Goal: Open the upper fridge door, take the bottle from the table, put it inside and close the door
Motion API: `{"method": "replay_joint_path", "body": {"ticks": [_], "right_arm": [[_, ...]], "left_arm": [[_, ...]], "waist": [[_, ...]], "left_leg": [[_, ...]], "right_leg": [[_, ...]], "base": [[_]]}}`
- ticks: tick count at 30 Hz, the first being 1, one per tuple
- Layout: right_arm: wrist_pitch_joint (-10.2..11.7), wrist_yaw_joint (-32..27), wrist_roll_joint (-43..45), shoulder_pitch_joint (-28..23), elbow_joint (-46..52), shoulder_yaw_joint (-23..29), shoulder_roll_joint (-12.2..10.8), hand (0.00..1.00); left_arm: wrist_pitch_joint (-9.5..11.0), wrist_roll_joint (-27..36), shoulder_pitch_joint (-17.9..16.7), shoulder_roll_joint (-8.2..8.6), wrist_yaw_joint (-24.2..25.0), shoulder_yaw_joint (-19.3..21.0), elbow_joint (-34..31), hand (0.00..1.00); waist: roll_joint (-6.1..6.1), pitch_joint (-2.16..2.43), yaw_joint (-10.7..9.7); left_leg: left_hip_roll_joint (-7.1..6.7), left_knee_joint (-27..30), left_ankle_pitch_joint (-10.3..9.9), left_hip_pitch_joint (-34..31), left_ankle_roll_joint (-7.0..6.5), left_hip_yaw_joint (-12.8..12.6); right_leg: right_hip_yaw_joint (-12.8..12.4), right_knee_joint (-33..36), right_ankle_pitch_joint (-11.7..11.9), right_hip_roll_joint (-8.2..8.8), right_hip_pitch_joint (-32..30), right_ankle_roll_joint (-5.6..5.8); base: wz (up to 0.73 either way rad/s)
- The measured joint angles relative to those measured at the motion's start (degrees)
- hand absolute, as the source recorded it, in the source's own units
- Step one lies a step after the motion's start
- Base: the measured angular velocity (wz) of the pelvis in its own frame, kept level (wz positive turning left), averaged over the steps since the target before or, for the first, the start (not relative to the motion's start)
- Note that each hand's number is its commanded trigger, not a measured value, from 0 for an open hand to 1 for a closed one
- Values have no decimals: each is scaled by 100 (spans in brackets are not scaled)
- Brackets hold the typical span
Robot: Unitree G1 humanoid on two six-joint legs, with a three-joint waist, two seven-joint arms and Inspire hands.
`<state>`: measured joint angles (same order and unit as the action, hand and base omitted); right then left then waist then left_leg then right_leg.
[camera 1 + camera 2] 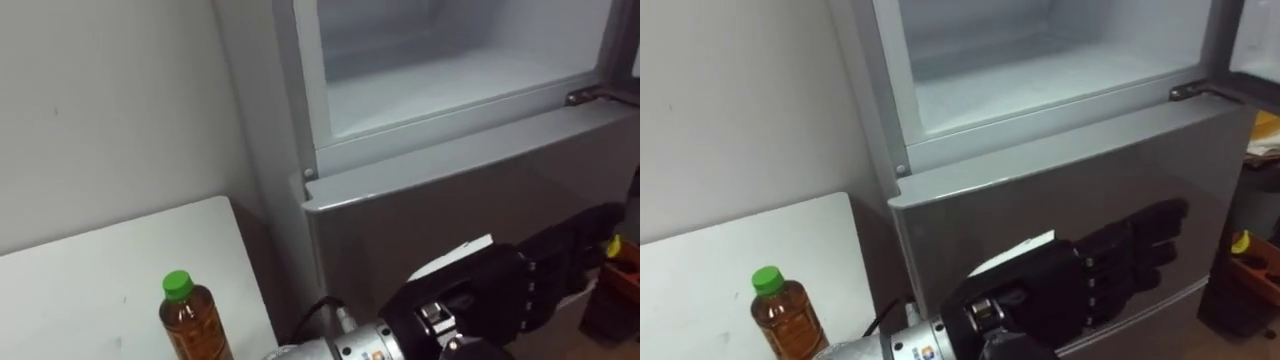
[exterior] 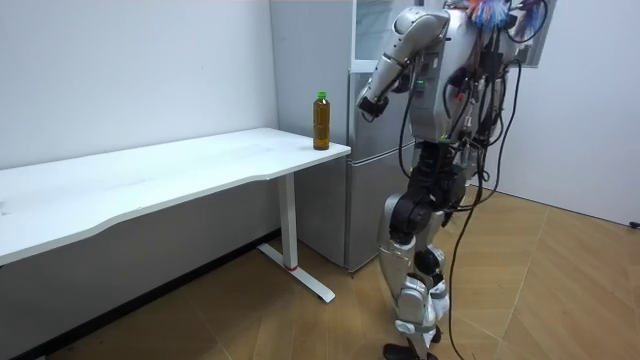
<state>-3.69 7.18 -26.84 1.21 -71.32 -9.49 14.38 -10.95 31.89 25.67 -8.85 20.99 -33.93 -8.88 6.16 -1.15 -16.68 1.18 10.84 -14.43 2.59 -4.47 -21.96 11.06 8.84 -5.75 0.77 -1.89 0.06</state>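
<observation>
A bottle [image 1: 190, 320] of brown drink with a green cap stands upright on the corner of the white table [image 1: 90, 280], right beside the grey fridge [image 1: 450, 200]. The upper fridge compartment [image 1: 440, 80] is open, white inside, with nothing on its floor. My left hand [image 1: 500, 290] is open, its dark fingers stretched out flat to the right in front of the lower fridge door, holding nothing, a hand's length right of the bottle. In the room view I stand facing the fridge [image 2: 365, 150] with the left hand [image 2: 368, 103] raised near the bottle [image 2: 321, 120].
A metal hinge [image 1: 590, 96] sits at the right end of the ledge between the two fridge compartments. A pale wall backs the table. Orange and yellow items [image 1: 622, 262] lie low to the right of the fridge. The long table [image 2: 180, 165] stretches off to my left.
</observation>
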Motion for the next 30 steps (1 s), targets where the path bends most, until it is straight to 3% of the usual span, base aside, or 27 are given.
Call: {"method": "replay_joint_path", "body": {"ticks": [4,8,10,15,21,25,30], "right_arm": [[7,74,45,-9,18,-41,-103,0],[39,135,24,-1,92,-61,-169,0],[56,218,24,-2,95,-69,-236,0],[58,406,89,-2,93,-65,-331,0],[56,435,71,-23,42,-66,-336,0],[59,445,85,-49,44,-65,-339,0],[59,453,218,-71,58,-65,-347,0]], "left_arm": [[-1,-275,-558,-323,12,106,-3,0],[4,-452,-1182,-366,0,273,-12,0],[5,-476,-1460,-421,12,279,-9,0],[1,-799,-2123,-609,211,376,118,0],[56,-782,-2441,-620,393,455,353,0],[64,-878,-2671,-614,432,461,1125,0],[117,-1544,-3042,-619,368,700,1935,0]], "waist": [[-183,33,182],[-289,39,492],[-311,72,535],[-366,97,640],[-383,85,664],[-399,76,797],[-485,36,967]], "left_leg": [[4,28,33,9,27,126],[2,77,33,-44,26,212],[2,95,34,-37,25,247],[-17,98,34,18,24,348],[-17,42,35,75,25,405],[-16,10,42,123,40,406],[-15,-17,48,114,51,413]], "right_leg": [[58,-16,-16,0,92,-26],[230,-15,-37,33,103,-32],[349,-8,-72,64,130,-29],[503,15,-139,107,238,-11],[619,4,-142,110,395,-14],[591,4,-157,98,393,-23],[616,-15,-163,92,368,-32]], "base": [[13],[15],[29],[23],[6],[0],[0]]}}
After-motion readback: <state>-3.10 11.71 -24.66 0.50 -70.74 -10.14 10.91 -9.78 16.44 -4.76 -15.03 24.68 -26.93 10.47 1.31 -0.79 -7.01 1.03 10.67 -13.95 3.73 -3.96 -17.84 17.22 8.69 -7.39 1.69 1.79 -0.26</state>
